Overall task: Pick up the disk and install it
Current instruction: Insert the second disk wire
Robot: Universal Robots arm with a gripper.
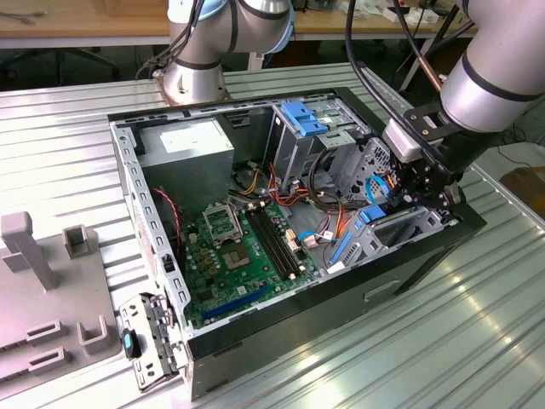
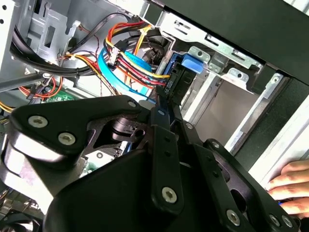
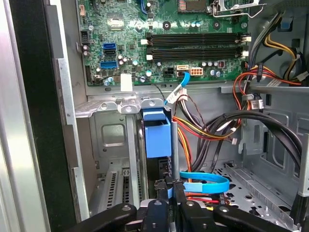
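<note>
The black gripper [image 1: 423, 192] sits at the middle right of the exterior view, lowered into the near right corner of an open computer case [image 1: 128, 196]. In both wrist views its two fingers are drawn close together, clamped on the thin dark edge of the disk [image 3: 158, 137]. The disk stands on edge, its blue plastic end pointing away from the gripper [image 3: 170, 191] into a grey metal drive cage [image 3: 113, 140].

In the second wrist view the disk's [image 2: 170, 79] dark body meets the gripper [image 2: 161, 113] just beside a bundle of red, yellow and black cables [image 2: 130, 63]. A person's hand [image 2: 289, 186] shows beyond the outer edge of the case.

In the exterior view the disk's [image 1: 371, 213] blue end shows just left of the gripper. A flat blue cable [image 3: 207, 181] curls beside the fingers in the first wrist view.

Further out, a green motherboard [image 1: 238, 247] covers the case floor at the centre of the frame. A grey power supply box [image 1: 183, 149] sits at the upper left of the case. The case lies on a ribbed metal table [image 1: 426, 341], with a grey plastic fixture [image 1: 34, 281] at the far left.
</note>
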